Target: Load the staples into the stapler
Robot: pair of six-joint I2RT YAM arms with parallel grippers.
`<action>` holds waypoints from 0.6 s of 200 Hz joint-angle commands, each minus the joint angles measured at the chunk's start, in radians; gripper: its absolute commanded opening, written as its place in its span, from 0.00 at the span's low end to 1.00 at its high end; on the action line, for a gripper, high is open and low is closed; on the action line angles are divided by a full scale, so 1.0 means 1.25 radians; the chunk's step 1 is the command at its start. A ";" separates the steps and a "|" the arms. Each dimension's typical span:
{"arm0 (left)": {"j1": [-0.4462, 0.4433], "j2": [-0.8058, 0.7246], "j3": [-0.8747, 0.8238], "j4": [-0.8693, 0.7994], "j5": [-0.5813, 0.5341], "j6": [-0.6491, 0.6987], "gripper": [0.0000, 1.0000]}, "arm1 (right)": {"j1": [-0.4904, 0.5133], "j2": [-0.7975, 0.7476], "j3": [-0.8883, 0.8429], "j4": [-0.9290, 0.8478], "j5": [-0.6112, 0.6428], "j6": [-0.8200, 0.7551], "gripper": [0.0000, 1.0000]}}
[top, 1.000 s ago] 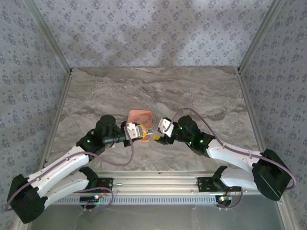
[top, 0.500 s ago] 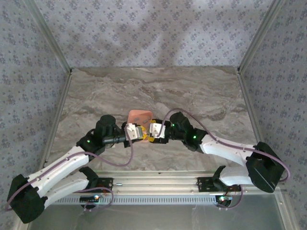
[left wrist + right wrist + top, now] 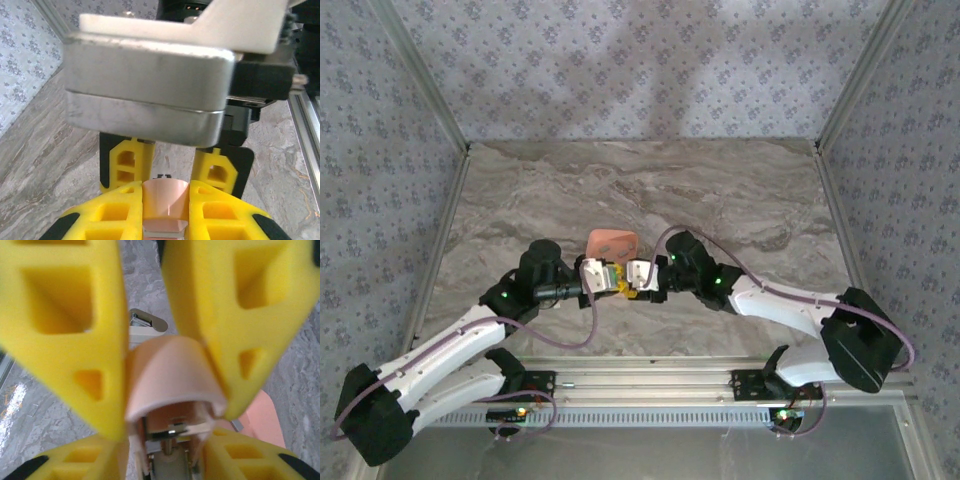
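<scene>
The small pink stapler [image 3: 165, 197] hangs between both grippers just in front of the salmon-pink tray [image 3: 612, 240]. My left gripper [image 3: 606, 277] is shut on the stapler's rounded pink cover [image 3: 170, 370]; its yellow fingers [image 3: 65, 340] flank that cover in the right wrist view. My right gripper [image 3: 636, 282] faces it from the right. Its jaws are closing on both sides of the stapler's body, where a metal channel [image 3: 170, 462] shows under the raised cover. A few tiny grey strips of staples [image 3: 236, 425] lie on the tray.
A tan mini stapler [image 3: 145, 326] lies on the marble table [image 3: 740, 190] just beyond the held one. Metal rails [image 3: 440, 220] and patterned walls bound the table at the left, right and back. The arms' mounting rail [image 3: 650, 385] runs along the near edge.
My right gripper has moved left until it meets the left gripper, and its jaws have narrowed around the stapler. The left gripper has held still with the stapler.
</scene>
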 commanded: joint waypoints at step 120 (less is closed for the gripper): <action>-0.005 0.081 -0.003 0.081 -0.476 -0.430 0.66 | -0.078 -0.082 -0.080 -0.015 0.425 0.715 0.16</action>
